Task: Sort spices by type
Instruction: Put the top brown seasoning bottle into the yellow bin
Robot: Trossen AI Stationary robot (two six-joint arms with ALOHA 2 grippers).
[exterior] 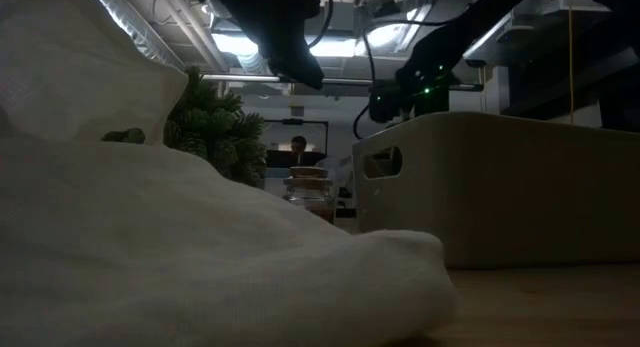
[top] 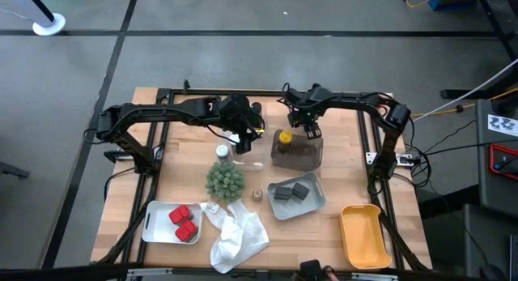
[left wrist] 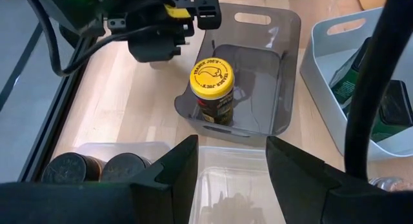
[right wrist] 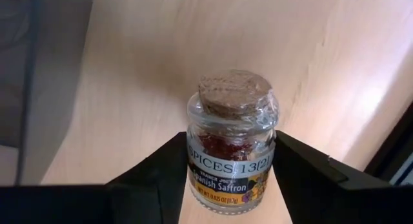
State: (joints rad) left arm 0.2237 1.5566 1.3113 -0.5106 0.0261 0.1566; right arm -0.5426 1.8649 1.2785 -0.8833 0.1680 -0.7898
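My right gripper [right wrist: 231, 161] is shut on a small glass saffron jar [right wrist: 231, 143] with a cork stopper. It is by the far end of the smoky grey bin [top: 306, 158]. A yellow-capped jar [left wrist: 211, 82] stands in that bin's left end. My left gripper [left wrist: 232, 161] hangs open above a clear tray [left wrist: 233, 192], nothing between its fingers. Beside it are dark jar lids [left wrist: 97, 169]. A white-capped jar [top: 222, 151] stands on the table near the green plant [top: 224, 180]. My right gripper pinches the saffron jar's glass body [right wrist: 193, 153] between its two fingers, below the cork, one finger [right wrist: 161, 169] on each side of the label. The fingers come from above, pointing steeply down. The jar's label side faces the wrist, with the wood table top behind it.
A grey tray with dark blocks [top: 293, 192], a white tray with red packets [top: 184, 220] and a yellow tray [top: 363, 235] stand toward the near edge. A crumpled white cloth lies near the front. A tan round piece [top: 257, 194] lies beside the plant.
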